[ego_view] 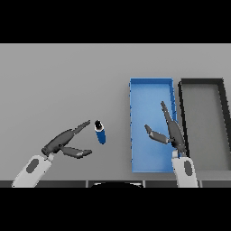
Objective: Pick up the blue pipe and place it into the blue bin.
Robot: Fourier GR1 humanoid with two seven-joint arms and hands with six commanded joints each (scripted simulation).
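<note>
— Pipe (100, 133): blue, short, dark open end turned up toward the far side; lying on the grey desk (63, 85), a little left of the blue bin (151, 82), apart from its wall.

— Held by anything?

— No. Resting free, between the two hands, closer to the left one.

— Left hand (63, 143)?

— Low on the left, reaching in over the desk. Fingers straight and spread wide, upper ones aimed at the pipe's top end, thumb lower and pointing right beneath it. Tips near the pipe, not touching. Nothing gripped.

— Right hand (173, 135)?

— Over the bin's right half, near its right wall. Fingers long and straight, pointing away up the bin; thumb stuck out to the left. Open wide, carrying nothing.

— Bin itself?

— Rectangular, long side running away from the robot, only bare blue floor showing. Right of the pipe, near edge close to the desk's front.

— Anything else around?

— Black bin (182, 97) just beside the blue one on its right, same shape, grey floor inside. Right forearm overlapping the gap between the two.
</note>
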